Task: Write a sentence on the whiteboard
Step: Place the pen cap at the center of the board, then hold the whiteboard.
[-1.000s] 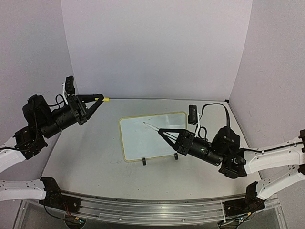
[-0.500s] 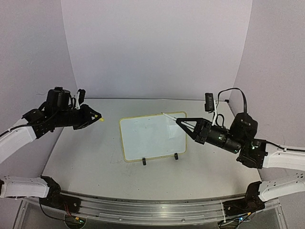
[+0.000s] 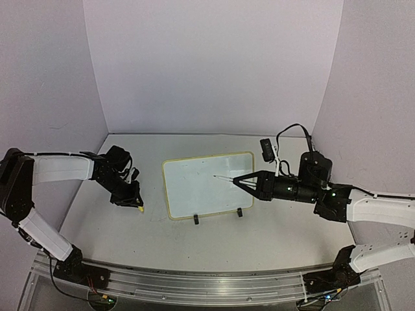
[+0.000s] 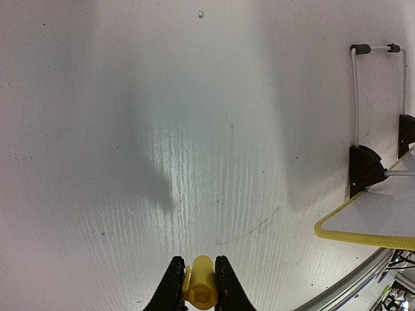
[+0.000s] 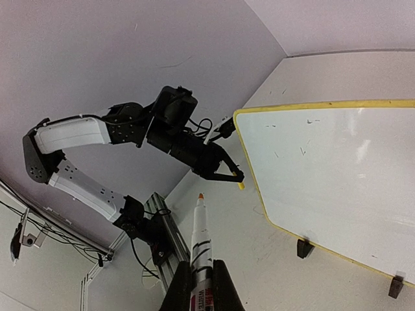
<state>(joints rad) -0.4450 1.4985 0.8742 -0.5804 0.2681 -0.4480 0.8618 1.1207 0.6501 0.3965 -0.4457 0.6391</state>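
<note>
Whiteboard (image 3: 207, 184) stands mid-table on its clip feet, marker poised over it
Right gripper (image 3: 241, 181) is clamped on the marker (image 3: 225, 177), tip over the board (touching or not, can't tell); left gripper (image 3: 135, 203) pinches a yellow cap (image 4: 200, 290), pointed down at the table (image 3: 272, 240) left of the board.

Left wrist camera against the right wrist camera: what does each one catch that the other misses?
Only the left wrist view shows the fine scratches and specks on the grey tabletop, seen from close above. Only the right wrist view shows the right gripper shut on a white marker pen, the whole left arm, and faint marks on the board's face. Both show the yellow-rimmed white rectangular whiteboard, its black clip feet, and the left gripper shut on a small yellow plastic cap.
</note>
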